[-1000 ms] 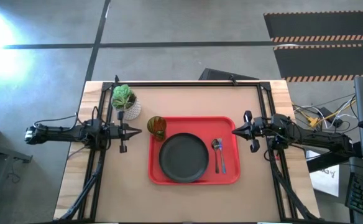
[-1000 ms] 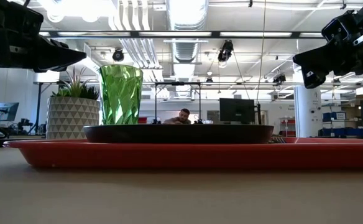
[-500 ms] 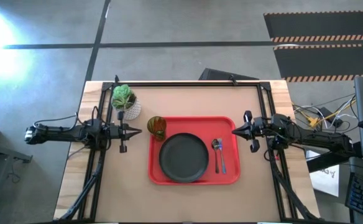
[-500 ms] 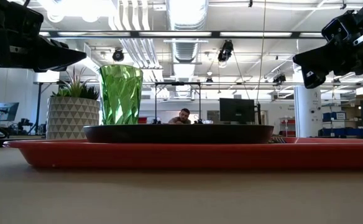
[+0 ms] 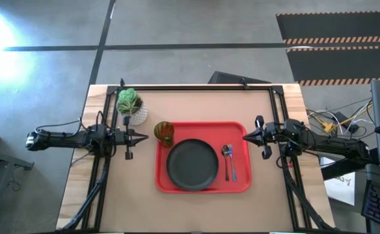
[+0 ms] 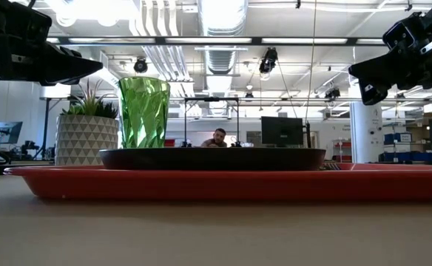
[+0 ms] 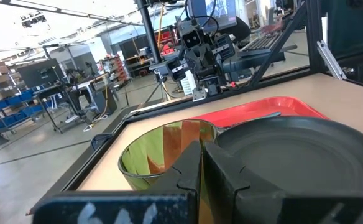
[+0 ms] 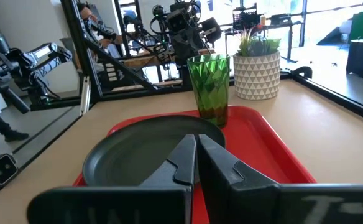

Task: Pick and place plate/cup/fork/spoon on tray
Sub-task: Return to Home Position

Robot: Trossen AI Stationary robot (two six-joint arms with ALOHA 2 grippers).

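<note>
On the desk (image 5: 196,205) the tray (image 5: 242,183) carries the plate (image 5: 192,164) at its middle, the cup (image 5: 164,132) at its far left corner and the spoon (image 5: 227,153) and fork (image 5: 233,168) at right, while the left hand (image 5: 144,137) and right hand (image 5: 246,136) hover at either side, fingers together, empty.

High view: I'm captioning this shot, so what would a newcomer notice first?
The bright red tray at the table's centre, with the dark plate in its middle, the green cup at its far left corner and the spoon and fork right of the plate. The shut left gripper and right gripper flank it, empty.
</note>
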